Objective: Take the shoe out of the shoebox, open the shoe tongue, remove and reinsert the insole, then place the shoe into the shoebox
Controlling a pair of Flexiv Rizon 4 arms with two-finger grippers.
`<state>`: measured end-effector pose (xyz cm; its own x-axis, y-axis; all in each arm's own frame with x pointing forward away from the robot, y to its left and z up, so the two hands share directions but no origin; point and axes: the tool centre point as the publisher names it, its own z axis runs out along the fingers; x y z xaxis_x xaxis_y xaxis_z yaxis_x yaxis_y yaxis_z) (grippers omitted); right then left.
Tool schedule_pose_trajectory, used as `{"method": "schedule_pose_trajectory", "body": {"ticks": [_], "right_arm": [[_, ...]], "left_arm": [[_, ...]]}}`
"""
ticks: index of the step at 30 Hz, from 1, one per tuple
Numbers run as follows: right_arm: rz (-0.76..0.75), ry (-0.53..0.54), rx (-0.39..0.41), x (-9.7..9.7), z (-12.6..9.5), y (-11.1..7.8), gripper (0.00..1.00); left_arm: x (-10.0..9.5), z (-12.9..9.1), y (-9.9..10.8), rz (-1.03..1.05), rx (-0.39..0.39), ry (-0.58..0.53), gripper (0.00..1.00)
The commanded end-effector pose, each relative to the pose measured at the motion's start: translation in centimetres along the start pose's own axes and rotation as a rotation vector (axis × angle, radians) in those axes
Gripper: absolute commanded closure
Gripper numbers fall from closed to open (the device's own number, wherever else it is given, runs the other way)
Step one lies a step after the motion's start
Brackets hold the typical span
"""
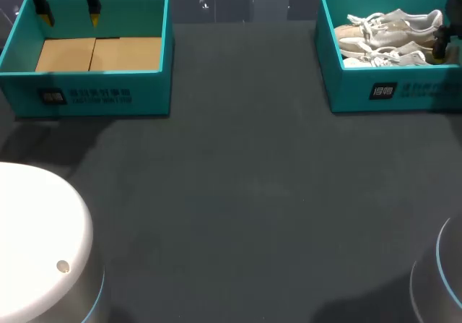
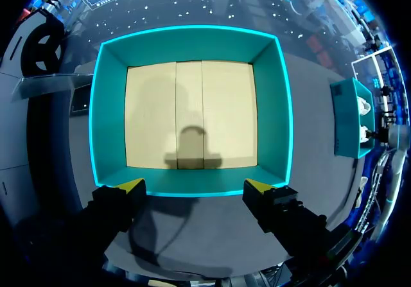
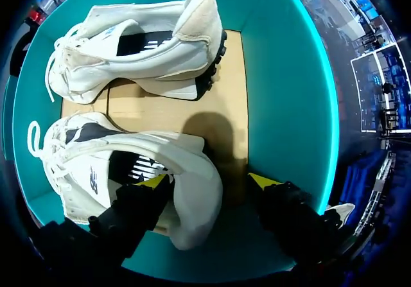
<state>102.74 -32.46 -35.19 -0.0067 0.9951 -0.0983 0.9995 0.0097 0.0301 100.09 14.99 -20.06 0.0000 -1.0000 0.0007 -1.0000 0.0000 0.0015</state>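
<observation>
Two white sneakers lie side by side in the teal shoebox (image 1: 404, 92) at the back right, one toward the box's far wall (image 1: 393, 23) and one nearer the front (image 1: 390, 54). In the right wrist view both shoes (image 3: 148, 56) (image 3: 96, 165) have their heels toward the right of the picture. My right gripper (image 3: 209, 181) hangs open astride the nearer shoe's heel: one finger is over the shoe's opening, and the other stands clear beside the heel, near the box wall (image 3: 282, 75). The head view shows this gripper (image 1: 442, 48) only partly. My left gripper (image 1: 70, 18) (image 2: 194, 185) is open above the empty box.
A second teal shoebox (image 1: 101, 95) (image 2: 192, 43) with a bare cardboard floor stands at the back left. The dark table mat (image 1: 238, 193) lies between the boxes. The arms' rounded bases sit at the front left (image 1: 36, 236) and front right (image 1: 444, 272).
</observation>
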Motion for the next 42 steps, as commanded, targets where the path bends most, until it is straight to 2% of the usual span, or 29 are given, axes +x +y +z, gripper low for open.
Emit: {"method": "schedule_pose_trajectory", "body": {"ticks": [1, 2, 3, 5, 12, 14, 30, 32, 34, 37, 42], "right_arm": [[0.003, 0.001, 0.003, -0.01, 0.46, 0.23, 0.38], [0.004, 0.000, 0.003, -0.03, 0.51, 0.21, 0.40], [0.005, 0.000, 0.003, -0.05, 0.57, 0.20, 0.48], [0.005, 0.001, 0.003, -0.04, 0.69, 0.18, 0.55], [0.009, -0.001, 0.008, -0.09, 0.99, 0.08, 0.86], [0.012, -0.002, 0.009, -0.13, 1.02, 0.01, 1.00], [0.011, -0.015, 0.010, -0.22, 0.64, -0.17, 0.99], [0.010, -0.017, 0.011, -0.17, 0.69, -0.17, 0.82], [0.007, -0.020, 0.012, -0.12, 0.69, -0.17, 0.73], [0.005, -0.023, 0.013, 0.01, 0.56, -0.20, 0.68], [0.011, -0.036, 0.020, -0.01, 0.47, -0.20, 0.66]], "left_arm": [[-0.01, -0.04, 0.04, 0.000, 0.000, 0.000, 0.00], [-0.01, -0.04, 0.04, 0.000, 0.000, 0.000, 0.00], [-0.01, -0.04, 0.04, 0.000, 0.000, 0.000, 0.00], [-0.01, -0.04, 0.04, 0.000, 0.000, 0.000, 0.00], [-0.01, -0.04, 0.04, 0.000, 0.000, 0.000, 0.00], [-0.01, -0.04, 0.04, 0.000, 0.000, 0.000, 0.00], [-0.01, -0.04, 0.04, 0.000, 0.000, 0.000, 0.00], [-0.01, -0.04, 0.04, 0.000, 0.000, 0.000, 0.00], [-0.01, -0.04, 0.04, 0.000, 0.000, 0.000, 0.00], [-0.01, -0.04, 0.04, 0.000, 0.000, 0.000, 0.00], [-0.01, -0.04, 0.04, 0.000, 0.000, 0.000, 0.00]]}}
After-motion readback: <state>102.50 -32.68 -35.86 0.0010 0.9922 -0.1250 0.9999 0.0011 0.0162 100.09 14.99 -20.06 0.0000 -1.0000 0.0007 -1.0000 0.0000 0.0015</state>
